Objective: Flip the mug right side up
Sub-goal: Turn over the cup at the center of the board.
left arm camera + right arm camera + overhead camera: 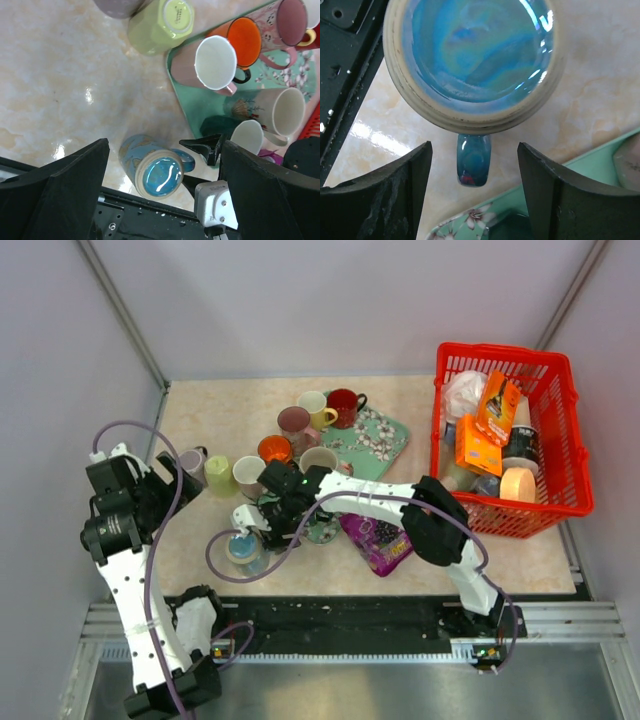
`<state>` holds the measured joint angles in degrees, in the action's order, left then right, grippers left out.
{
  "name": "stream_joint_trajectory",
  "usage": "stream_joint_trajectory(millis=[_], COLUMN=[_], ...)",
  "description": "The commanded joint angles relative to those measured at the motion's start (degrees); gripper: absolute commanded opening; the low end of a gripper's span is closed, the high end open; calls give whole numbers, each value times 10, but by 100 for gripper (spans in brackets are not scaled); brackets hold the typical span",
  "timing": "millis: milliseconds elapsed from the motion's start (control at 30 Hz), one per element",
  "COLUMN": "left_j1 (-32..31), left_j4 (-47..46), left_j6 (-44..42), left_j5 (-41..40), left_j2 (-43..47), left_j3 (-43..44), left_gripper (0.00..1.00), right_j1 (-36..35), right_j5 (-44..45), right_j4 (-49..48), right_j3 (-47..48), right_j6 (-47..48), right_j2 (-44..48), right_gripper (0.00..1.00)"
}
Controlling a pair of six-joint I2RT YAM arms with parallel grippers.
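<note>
Right tool (473, 145) hangs partly open and empty, straddling the handle (473, 167) of the blue mug (477, 50), which stands bottom-up on the tabletop (600, 100) beside the tray (590, 172), ready, I judge, for a pinch. Left tool (165, 145) hovers wide open, empty.

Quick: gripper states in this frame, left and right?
Left gripper: open, holding nothing.
Right gripper: open, straddling the handle of the blue mug, not gripping it.

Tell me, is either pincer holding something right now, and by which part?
Nothing is held. The right pincer stands open astride the handle of the blue glazed ceramic mug, not touching it; the left pincer is open and empty.
</note>
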<state>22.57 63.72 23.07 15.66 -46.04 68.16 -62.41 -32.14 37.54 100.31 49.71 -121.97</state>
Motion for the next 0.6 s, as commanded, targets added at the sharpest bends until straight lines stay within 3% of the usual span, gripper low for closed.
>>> stream_joint_trajectory(millis=[0, 167, 333, 367, 567], left_j1=[5, 5, 5, 5, 4], left_j4=[-31, -60, -77, -80, -133], left_j6=[-21, -21, -32, -36, -86], left_j5=[-27, -27, -24, -25, -60], left_j2=[4, -5, -14, -16, -16], left_j3=[2, 23, 37, 43, 104], left_gripper=[99, 99, 99, 99, 99], right_j1=[-6, -7, -6, -5, 11], right_j5=[-6, -28, -49, -51, -77], right_j4=[-4, -22, -28, -30, -29], right_j3=[18, 13, 22, 25, 69], right_j6=[0, -18, -33, -37, -81], right_j2=[-22, -27, -21, -17, 22], right_gripper=[65, 40, 4, 0, 0])
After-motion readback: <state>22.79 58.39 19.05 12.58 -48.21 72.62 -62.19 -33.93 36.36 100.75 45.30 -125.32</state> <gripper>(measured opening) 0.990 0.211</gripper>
